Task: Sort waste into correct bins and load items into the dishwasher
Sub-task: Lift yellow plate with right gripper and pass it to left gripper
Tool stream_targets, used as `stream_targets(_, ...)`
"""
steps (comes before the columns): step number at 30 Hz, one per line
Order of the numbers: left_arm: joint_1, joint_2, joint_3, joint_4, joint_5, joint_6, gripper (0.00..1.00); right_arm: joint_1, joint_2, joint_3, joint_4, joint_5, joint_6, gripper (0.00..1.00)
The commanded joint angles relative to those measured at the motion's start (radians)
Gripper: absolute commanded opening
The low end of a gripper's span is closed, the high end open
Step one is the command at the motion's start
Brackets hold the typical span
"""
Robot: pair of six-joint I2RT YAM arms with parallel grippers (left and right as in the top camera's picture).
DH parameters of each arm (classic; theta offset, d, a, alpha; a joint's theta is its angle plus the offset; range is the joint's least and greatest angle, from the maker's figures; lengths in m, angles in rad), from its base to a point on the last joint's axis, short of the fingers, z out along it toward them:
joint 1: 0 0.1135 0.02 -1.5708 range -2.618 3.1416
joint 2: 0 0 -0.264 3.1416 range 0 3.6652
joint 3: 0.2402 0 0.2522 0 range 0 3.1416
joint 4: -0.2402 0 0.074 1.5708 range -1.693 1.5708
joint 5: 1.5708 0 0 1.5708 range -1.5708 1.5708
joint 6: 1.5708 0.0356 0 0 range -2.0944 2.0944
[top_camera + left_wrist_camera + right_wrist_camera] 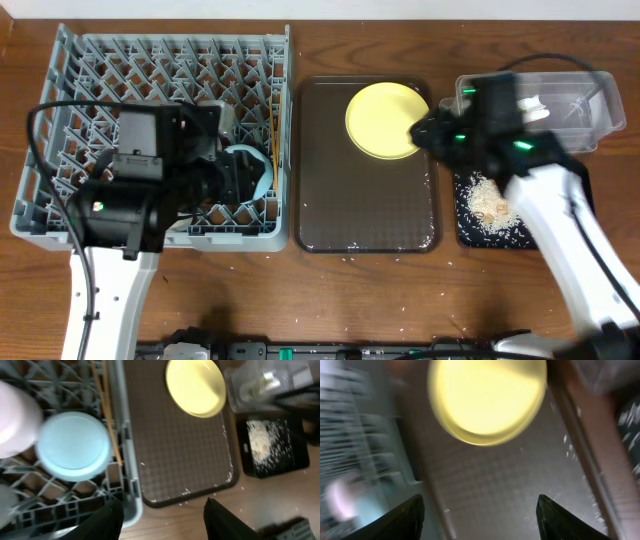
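Note:
The round yellow plate [385,120] lies at the back of the dark brown tray [365,215]; it also shows in the left wrist view [196,387] and the right wrist view [487,397]. My right gripper [425,135] is open and empty at the plate's right edge, its fingers [480,515] above the tray. My left gripper [162,515] is open and empty over the front right corner of the grey dish rack [150,70]. A light blue bowl [74,446] and two wooden chopsticks [107,415] sit in the rack. A blurred white vessel [12,422] is beside the bowl.
The clear tub [570,100] at the back right holds white paper and a wrapper [265,382]. The black tray [490,205] in front of it holds rice grains. Loose grains lie on the brown tray's front edge and on the table nearby.

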Motion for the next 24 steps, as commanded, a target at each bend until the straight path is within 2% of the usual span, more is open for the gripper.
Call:
stream_targets(1,-0.048,0.026,0.013,-0.003,0.023,-0.006,0.57,0.047,0.159,0.000,0.037,0.145,0.179,0.69)
stream_targets(8,-0.074,0.052,0.013,-0.001,0.023,-0.006,0.66,0.047,0.446,0.000,0.322,0.156,0.185,0.70)
stream_targets(9,-0.074,0.056,0.013,0.002,0.023,-0.006,0.66,0.047,0.471,0.000,0.330,0.152,0.185,0.54)
stream_targets(10,-0.074,0.059,0.013,0.002,0.023,-0.006,0.66,0.047,0.486,0.000,0.319,0.128,0.184,0.31)
stream_targets(11,-0.074,0.060,0.013,0.002,0.023,-0.006,0.67,0.047,0.488,0.000,0.293,0.122,0.184,0.15)
stream_targets(13,-0.074,0.059,0.013,0.006,0.023,-0.006,0.67,0.042,0.478,0.000,0.266,0.122,0.173,0.01)
stream_targets(18,-0.074,0.059,0.013,0.053,0.024,-0.006,0.72,-0.035,0.362,0.000,0.232,0.004,-0.013,0.01)
stream_targets(22,-0.074,0.060,0.013,0.095,0.024,-0.031,0.76,-0.120,0.225,0.000,0.243,-0.256,-0.324,0.01)
stream_targets(24,-0.074,0.061,0.013,0.122,0.027,-0.038,0.79,-0.156,0.145,0.000,0.237,-0.452,-0.496,0.01)
